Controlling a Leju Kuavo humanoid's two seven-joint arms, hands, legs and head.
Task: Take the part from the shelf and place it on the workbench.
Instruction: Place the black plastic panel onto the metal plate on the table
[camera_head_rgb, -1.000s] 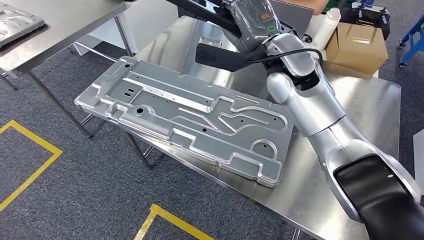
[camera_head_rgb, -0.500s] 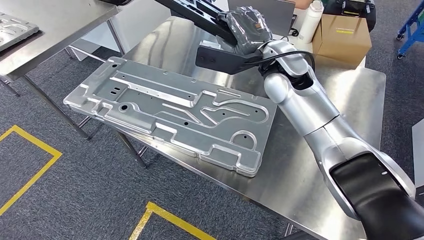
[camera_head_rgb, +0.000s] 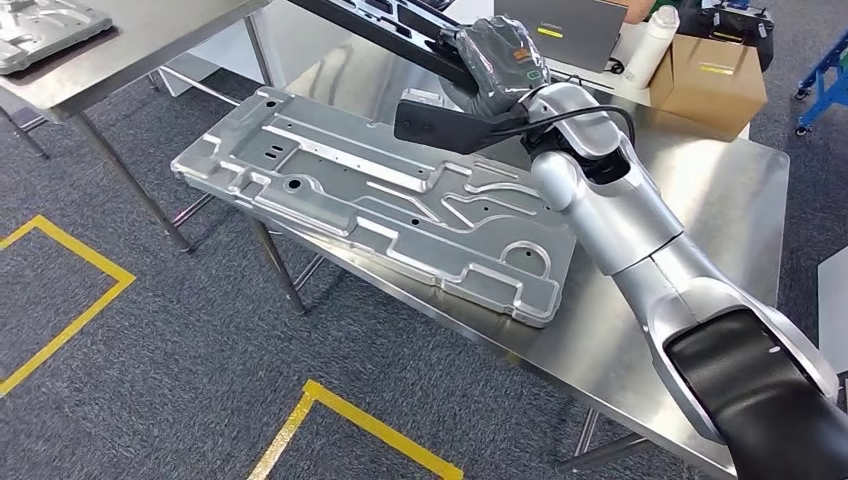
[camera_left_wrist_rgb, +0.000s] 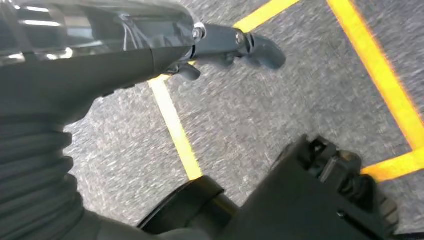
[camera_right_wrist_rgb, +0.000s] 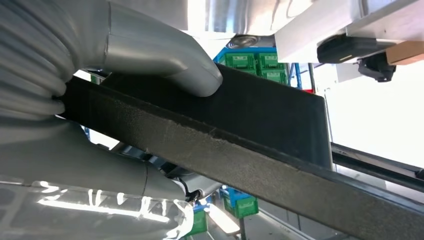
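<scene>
Part: a flat black panel (camera_head_rgb: 380, 25) held up above the far side of the workbench, near the top of the head view; in the right wrist view its rough dark edge (camera_right_wrist_rgb: 240, 165) crosses the picture.
Long axis: in the head view it runs from the far left down toward the right, ending at the right hand, and it slopes rather than lying level.
Right hand: (camera_head_rgb: 500, 60) wrapped in a clear cover, clamped on the right end of the part; in the right wrist view the grey thumb (camera_right_wrist_rgb: 165, 60) presses on one face and the rest of the hand lies under the other.
Left hand: (camera_left_wrist_rgb: 220, 45) hangs over the carpet with dark fingers stretched out and nothing in them.
Workbench: steel top (camera_head_rgb: 720, 210) under the raised arm.
Metal plate: a large stamped silver plate (camera_head_rgb: 370, 200) lies flat on the workbench, its long axis running far left to near right, its left end overhanging the edge.
Far right: a cardboard box (camera_head_rgb: 710, 80) and a white bottle (camera_head_rgb: 662, 40).
Far left: a second steel table (camera_head_rgb: 130, 50).
Floor: grey carpet with yellow tape lines (camera_head_rgb: 70, 300).
</scene>
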